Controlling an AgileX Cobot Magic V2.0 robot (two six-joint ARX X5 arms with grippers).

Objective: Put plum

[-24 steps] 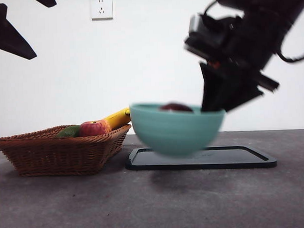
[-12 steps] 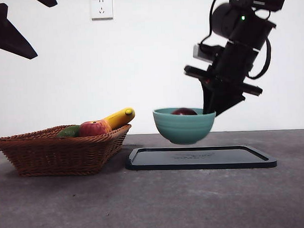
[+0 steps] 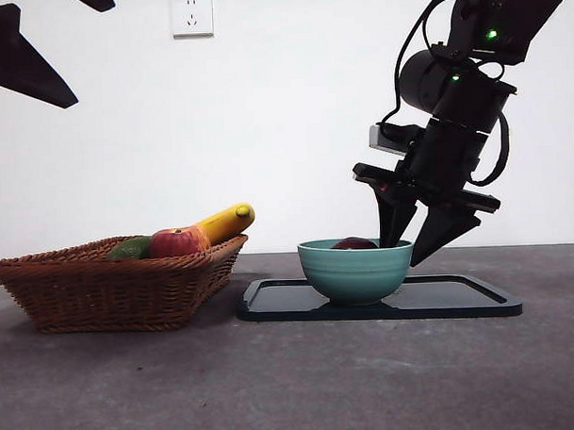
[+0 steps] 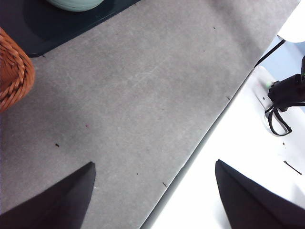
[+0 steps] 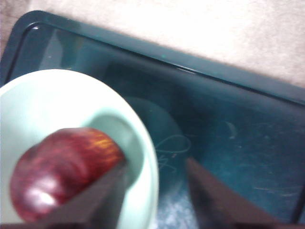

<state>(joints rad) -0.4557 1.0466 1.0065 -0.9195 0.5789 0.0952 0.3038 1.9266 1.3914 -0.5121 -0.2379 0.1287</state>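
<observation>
Straddling the teal bowl's [image 3: 354, 269] rim with spread jaws, the right tool [image 3: 427, 240] risked tipping bowl and plum [image 5: 62, 171] if lifted carelessly.

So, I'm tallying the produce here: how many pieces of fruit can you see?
4: the plum in the bowl; the apple, banana and green fruit in the basket. More may lie hidden behind its rim.

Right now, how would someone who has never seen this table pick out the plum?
Find the dark tray right of the wicker basket; a teal bowl stands on it. The plum lies inside that bowl, glossy dark maroon, unlike the brighter red apple in the basket.
</observation>
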